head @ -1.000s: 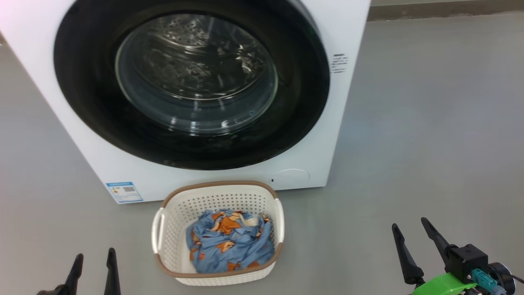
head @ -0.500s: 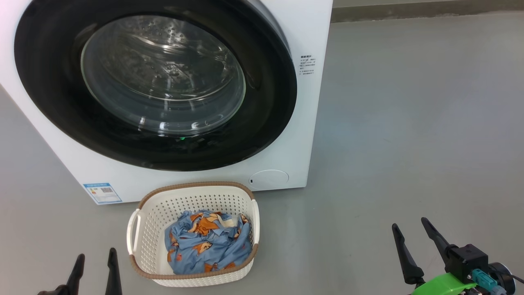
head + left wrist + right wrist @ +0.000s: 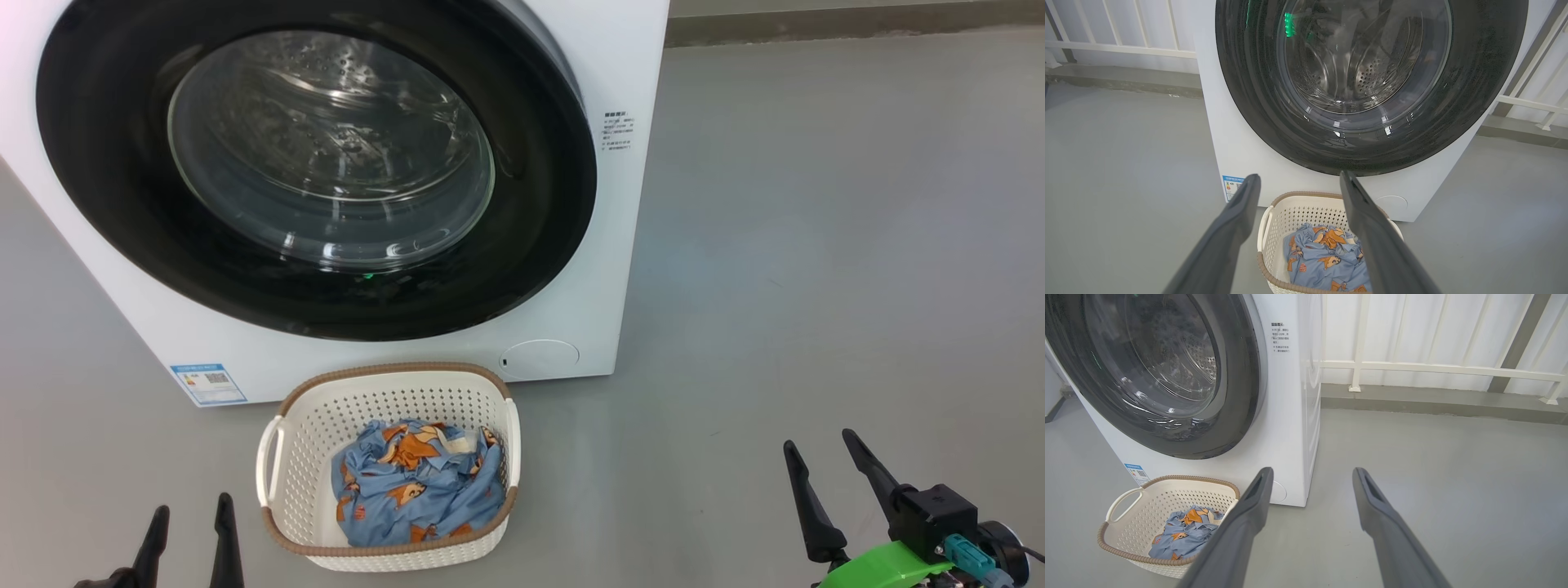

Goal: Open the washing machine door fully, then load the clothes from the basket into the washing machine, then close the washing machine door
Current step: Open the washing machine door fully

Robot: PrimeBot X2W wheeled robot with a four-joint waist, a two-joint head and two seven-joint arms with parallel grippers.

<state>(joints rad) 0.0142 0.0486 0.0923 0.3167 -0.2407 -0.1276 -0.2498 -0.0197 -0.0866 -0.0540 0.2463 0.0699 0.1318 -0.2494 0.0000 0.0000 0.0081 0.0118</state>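
The white washing machine (image 3: 620,65) stands on the floor ahead, and its round black-rimmed door (image 3: 122,188) lies flat against the front, glass bowl showing the steel drum. Just before it sits the cream basket (image 3: 302,425) with the blue cartoon-print clothes (image 3: 416,486) bunched inside. My left gripper (image 3: 190,510) is at the lower left, open and holding nothing, left of the basket. At the lower right my right gripper (image 3: 819,441) is open and bare too, well clear of the basket. The left wrist view looks past its fingers (image 3: 1237,216) at the basket (image 3: 1290,212) and door (image 3: 1249,81).
Bare grey floor (image 3: 816,245) stretches to the right of the machine. Behind it runs a low kerb (image 3: 1433,400) with a white railing (image 3: 1437,368). A blue energy label (image 3: 208,384) sits low on the machine's front, a round cap (image 3: 539,358) at its lower right.
The whole head picture shifted left and then slightly back, so the camera turned. Both grippers keep their places, open; basket, clothes and door are as before.
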